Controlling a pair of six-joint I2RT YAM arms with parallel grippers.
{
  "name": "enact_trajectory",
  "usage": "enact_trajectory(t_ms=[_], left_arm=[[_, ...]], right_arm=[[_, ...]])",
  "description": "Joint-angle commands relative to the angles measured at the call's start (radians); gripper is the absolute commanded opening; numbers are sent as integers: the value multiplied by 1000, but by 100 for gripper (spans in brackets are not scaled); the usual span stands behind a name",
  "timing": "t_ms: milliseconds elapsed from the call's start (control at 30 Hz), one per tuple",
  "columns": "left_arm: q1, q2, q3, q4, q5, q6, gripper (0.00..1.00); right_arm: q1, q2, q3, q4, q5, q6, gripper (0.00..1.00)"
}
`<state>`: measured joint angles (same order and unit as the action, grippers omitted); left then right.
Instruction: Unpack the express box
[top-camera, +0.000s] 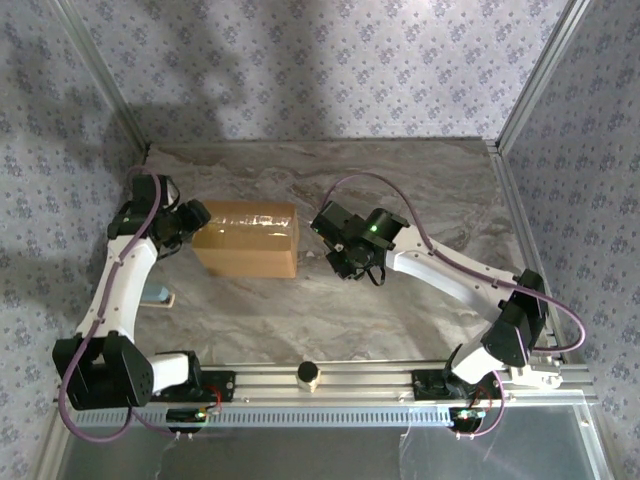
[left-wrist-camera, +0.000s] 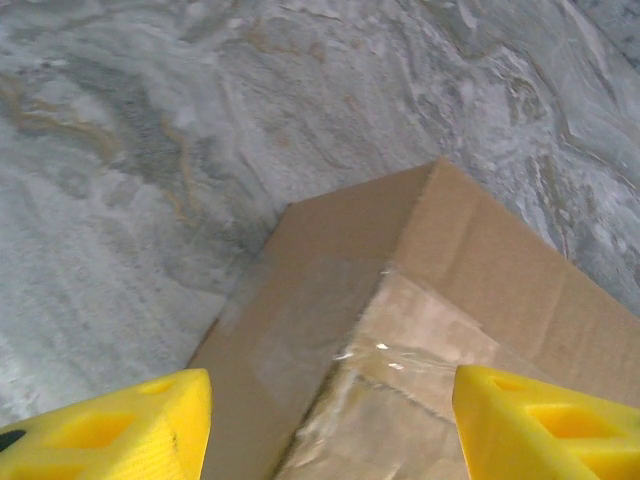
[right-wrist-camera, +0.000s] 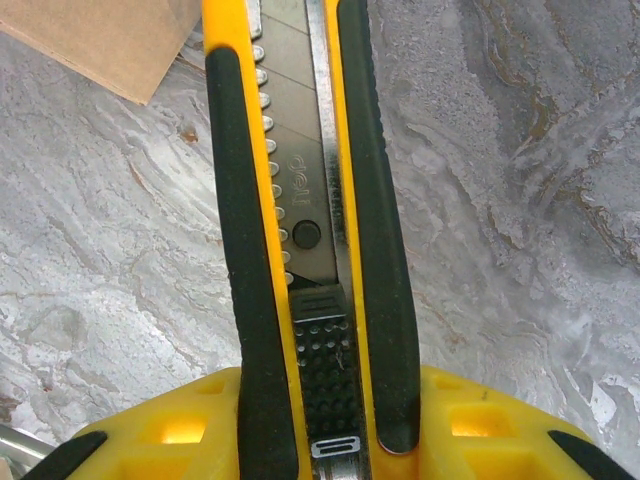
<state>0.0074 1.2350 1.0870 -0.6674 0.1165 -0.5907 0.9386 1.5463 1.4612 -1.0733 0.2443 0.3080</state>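
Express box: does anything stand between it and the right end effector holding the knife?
Nothing visible does. The right end effector, shut on a yellow utility knife, sits to the right of the express box, with bare marbled table between them.

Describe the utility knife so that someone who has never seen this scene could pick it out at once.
On the grey marbled table, find the right arm, which reaches in towards the tan express box. The utility knife sticks out from its jaws. Unlike the plain cardboard beside it, it has a yellow-and-black handle with a steel blade down its middle.
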Motion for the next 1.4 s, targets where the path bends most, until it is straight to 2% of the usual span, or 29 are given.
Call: enact_trajectory(t_ms=[0, 200, 600, 1367], left_arm=[[-49, 26, 0, 109, 26, 35, 64], [-88, 98, 18, 188, 69, 55, 62], [-93, 211, 94, 237, 118, 120, 61], [-93, 215, 113, 223, 115, 125, 61]], right_arm=[[8, -17, 19, -23, 2, 17, 0], [12, -11, 18, -23, 40, 6, 0], [-30, 45, 28, 16, 96, -63, 0], [-41, 120, 94, 40, 108, -122, 0]])
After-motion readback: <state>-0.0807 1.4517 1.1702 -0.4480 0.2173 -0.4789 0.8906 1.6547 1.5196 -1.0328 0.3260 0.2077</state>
